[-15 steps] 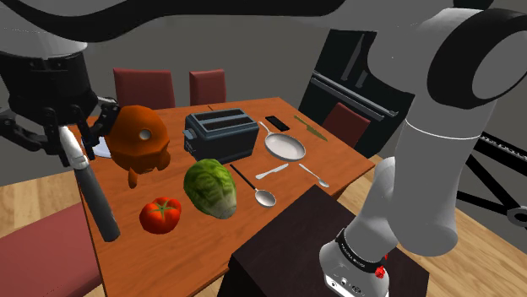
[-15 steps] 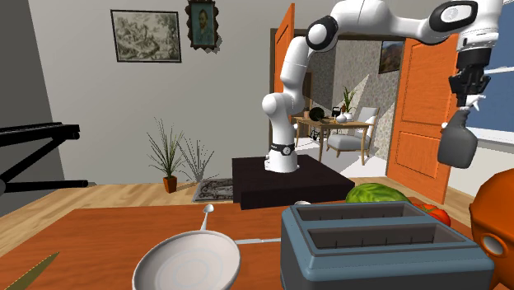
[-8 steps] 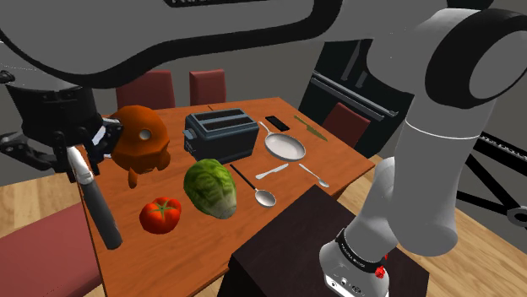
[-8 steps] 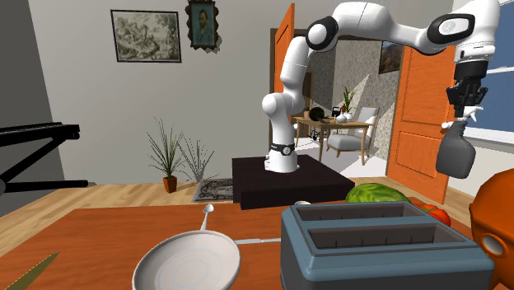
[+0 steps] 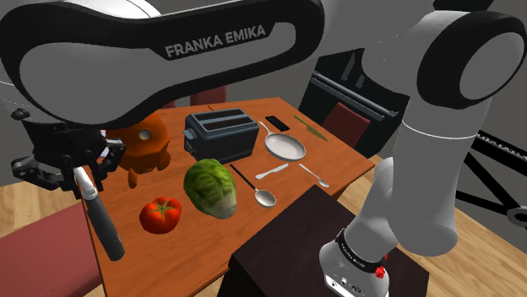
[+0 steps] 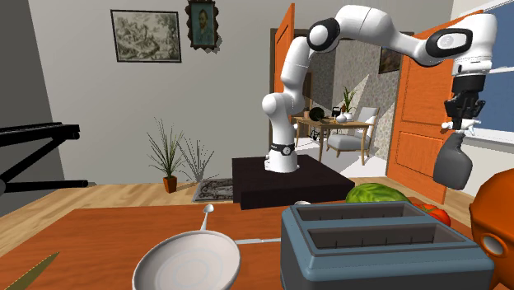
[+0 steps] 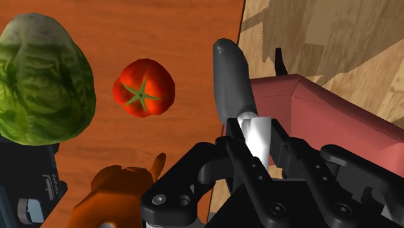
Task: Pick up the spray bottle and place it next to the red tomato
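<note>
One second of steady descent: the black gripper [image 5: 80, 173], its fingers clamped on the white neck of the spray bottle [image 5: 106, 224], has brought the dark grey bottle lower over the wooden table [image 5: 338, 157]. Meanwhile the arm's big white link has swung across the top of the shoulder view. The bottle hangs in the air from its neck, not yet on the wood, near the red tomato [image 5: 160, 214] on the side away from the lettuce [image 5: 209, 187]. In the wrist view its base hovers close to the table's edge, with a red chair [image 7: 324, 110] beyond. The carry looks nearly done. What remains is a short drop and a release, landing the bottle on the table, not past the edge.
</note>
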Robot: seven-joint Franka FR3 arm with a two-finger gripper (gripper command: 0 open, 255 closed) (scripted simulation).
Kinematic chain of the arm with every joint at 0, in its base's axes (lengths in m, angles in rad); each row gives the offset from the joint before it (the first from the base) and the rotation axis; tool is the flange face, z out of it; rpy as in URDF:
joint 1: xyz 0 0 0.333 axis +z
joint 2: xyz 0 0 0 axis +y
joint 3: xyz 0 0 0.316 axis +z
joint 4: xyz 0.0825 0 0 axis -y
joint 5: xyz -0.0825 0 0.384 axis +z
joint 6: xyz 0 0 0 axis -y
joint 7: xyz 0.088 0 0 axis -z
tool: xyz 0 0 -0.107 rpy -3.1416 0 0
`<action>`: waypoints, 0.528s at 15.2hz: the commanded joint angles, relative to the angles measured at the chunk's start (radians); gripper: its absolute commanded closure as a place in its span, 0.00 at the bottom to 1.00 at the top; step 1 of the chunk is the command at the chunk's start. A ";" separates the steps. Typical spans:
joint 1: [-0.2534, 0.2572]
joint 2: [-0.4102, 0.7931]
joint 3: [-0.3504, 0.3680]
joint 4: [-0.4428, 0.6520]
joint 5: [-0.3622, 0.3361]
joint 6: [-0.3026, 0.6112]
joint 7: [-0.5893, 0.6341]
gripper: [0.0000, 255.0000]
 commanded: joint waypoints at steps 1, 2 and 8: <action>-0.001 0.007 -0.002 -0.018 -0.004 0.025 0.002 1.00; -0.001 0.011 -0.003 -0.026 -0.006 0.036 0.004 1.00; 0.002 0.038 -0.009 -0.069 -0.021 0.105 0.015 1.00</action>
